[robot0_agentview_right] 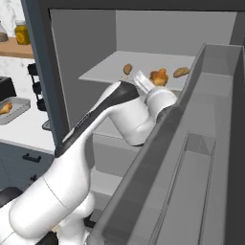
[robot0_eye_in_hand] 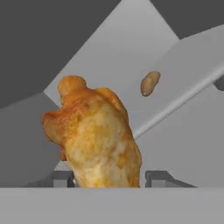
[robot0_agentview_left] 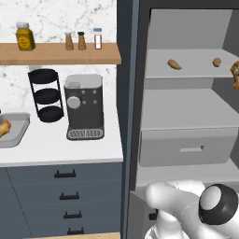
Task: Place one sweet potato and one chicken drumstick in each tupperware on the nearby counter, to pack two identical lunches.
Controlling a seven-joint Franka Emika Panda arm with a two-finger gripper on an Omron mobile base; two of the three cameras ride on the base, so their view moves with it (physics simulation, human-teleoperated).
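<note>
Gripper (robot0_eye_in_hand: pixel 109 177) fingers half-open, clamped on chicken drumstick (robot0_eye_in_hand: pixel 94 138), frame center. Likely light, stiff, lumpy, maybe slippery; hold thick bulb. 1 sweet potato (robot0_eye_in_hand: pixel 149 83) upper right.

**Flat, even light across a rendered kitchen**

Soft, sourceless light fills the scene, bright on the white counter (robot0_agentview_left: pixel 60 149) and dimmer in the grey recess of the open fridge (robot0_agentview_left: pixel 186 107). Shadows are faint, mostly a soft dark patch under the coffee machine (robot0_agentview_left: pixel 84 106). No glare shows. All views look slightly soft and coarse; in the hand view the chicken drumstick (robot0_eye_in_hand: pixel 94 135) looms close with smeared texture.
</note>
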